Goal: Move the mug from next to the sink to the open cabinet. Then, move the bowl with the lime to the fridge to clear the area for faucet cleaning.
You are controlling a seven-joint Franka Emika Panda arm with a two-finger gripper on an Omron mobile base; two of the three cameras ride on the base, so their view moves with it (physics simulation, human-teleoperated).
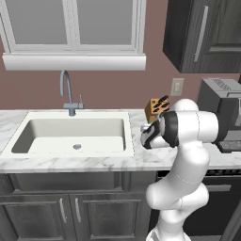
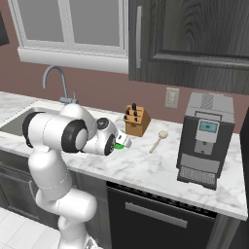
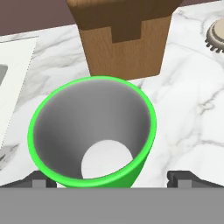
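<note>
White marble counter under a window, sink left, hand spread around green mug, knife block behind

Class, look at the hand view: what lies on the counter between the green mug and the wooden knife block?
Nothing: in the hand view just a short bare strip of marble counter separates the mug from the knife block.

- The mug stands upright on the counter, mouth unblocked, between the two fingertips; the gripper is spread wide around it
- The knife block stands just behind the mug, closing off that side
- The sink (a sunken basin) drops away to one side; bare marble lies on the other
- A dish brush and the coffee machine stand farther along
</note>
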